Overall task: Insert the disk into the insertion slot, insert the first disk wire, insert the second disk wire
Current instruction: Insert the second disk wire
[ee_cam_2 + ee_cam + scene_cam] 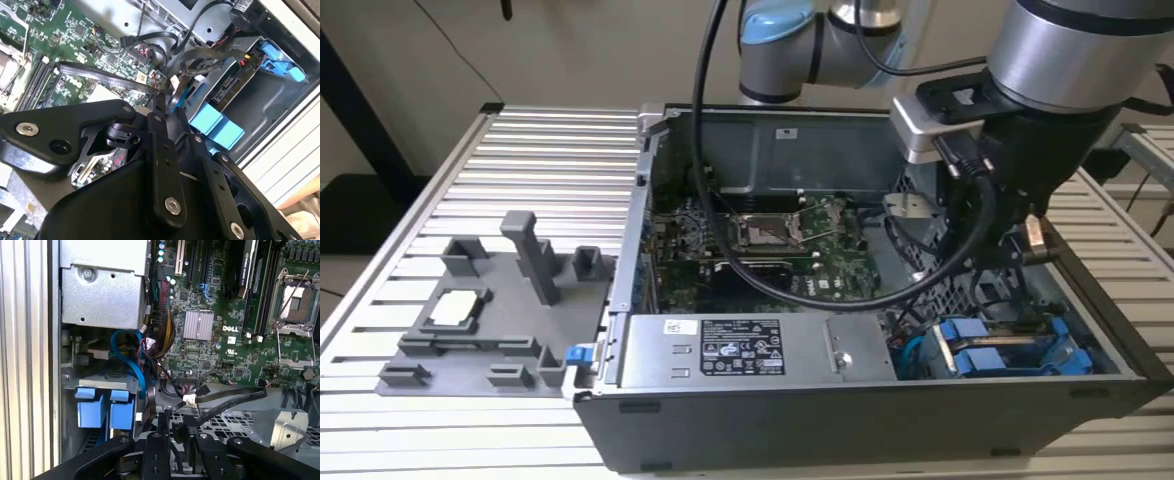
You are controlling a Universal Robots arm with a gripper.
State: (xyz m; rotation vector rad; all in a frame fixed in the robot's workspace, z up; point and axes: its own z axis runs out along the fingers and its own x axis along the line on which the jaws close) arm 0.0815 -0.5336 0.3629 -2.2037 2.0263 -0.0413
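Exterior view: open computer case (pixel 881 410) on a slatted metal table (pixel 547 150), with a grey holder tray (pixel 480 330) on the exterior view's left. The arm reaches into the case on the exterior view's right, its gripper (pixel 1027 235) above the drive corner. The disk (pixel 1001 348), known by its blue carrier tabs, sits in the insertion slot (pixel 1107 345) beside the power supply (pixel 754 350); it appears seated, so the insertion step looks done and the work seems to stand at the wires. Second wrist view: gripper (pixel 159 102) with its narrow black fingers (pixel 161 150) part open above the drive corner; no connector is held yet. The disk (pixel 215 125) lies near, with loose black wires (pixel 200 55) looping over it. First wrist view: gripper (pixel 172 432) low over the perforated metal floor, a flat black wire (pixel 235 397) with a white plug end just ahead of it, and the disk (pixel 105 407) off to one side under a blue wire (pixel 132 360). Handling note: a good wire insertion calls for the plug squared to its socket, a straight gentle push, and slack wires kept out from between the fingers.
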